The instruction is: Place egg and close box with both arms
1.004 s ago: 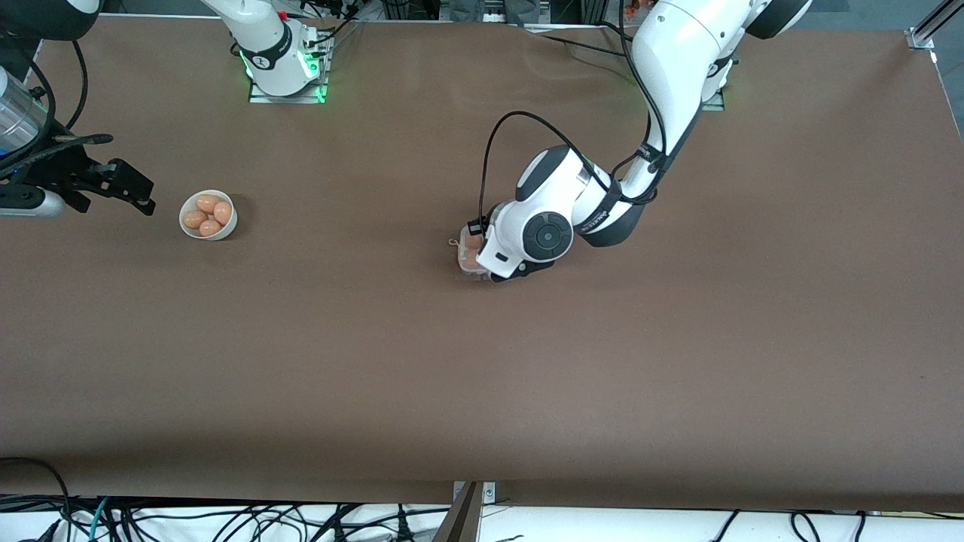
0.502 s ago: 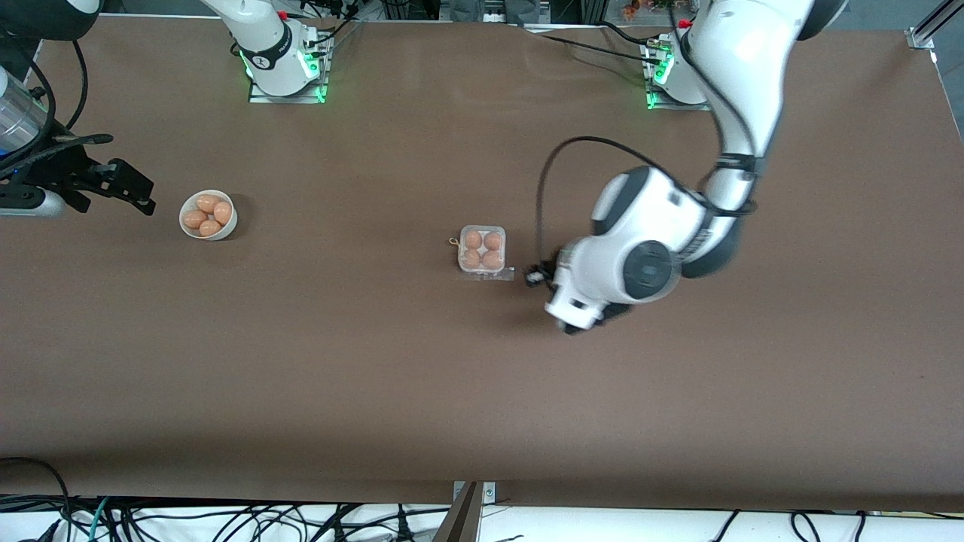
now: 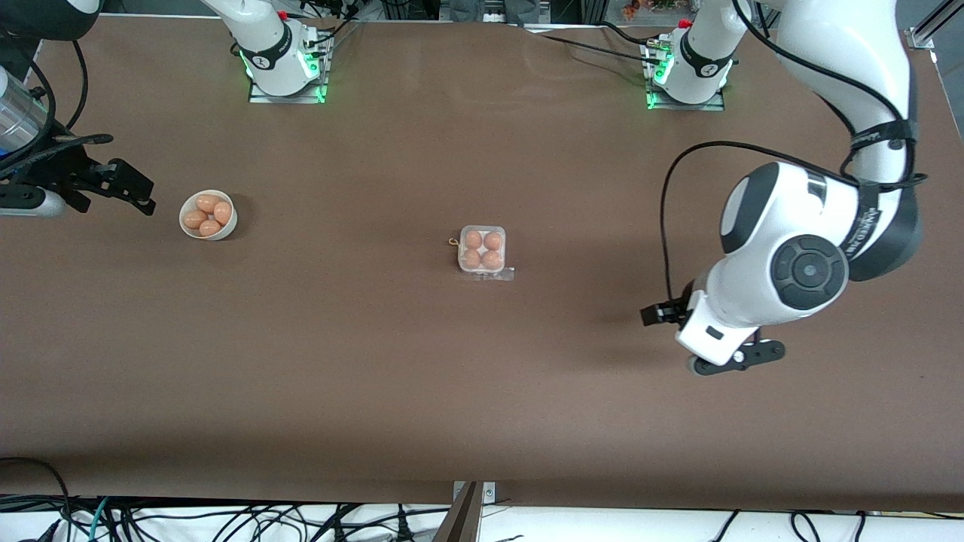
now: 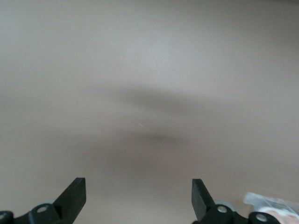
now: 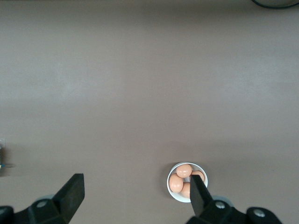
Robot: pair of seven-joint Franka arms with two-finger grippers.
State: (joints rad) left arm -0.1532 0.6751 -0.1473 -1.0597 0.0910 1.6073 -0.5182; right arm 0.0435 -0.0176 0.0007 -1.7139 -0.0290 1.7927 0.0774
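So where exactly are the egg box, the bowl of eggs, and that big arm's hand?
egg box [image 3: 482,251]: front view, on the clear lid over the four eggs.
bowl [image 3: 226,225]: front view, on its white rim.
left hand [image 4: 138,198]: left wrist view, midway between its open fingertips, over bare table.

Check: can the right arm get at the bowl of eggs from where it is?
Probably yes: the right end effector hangs open beside the bowl, four eggs uncovered, nothing between them.
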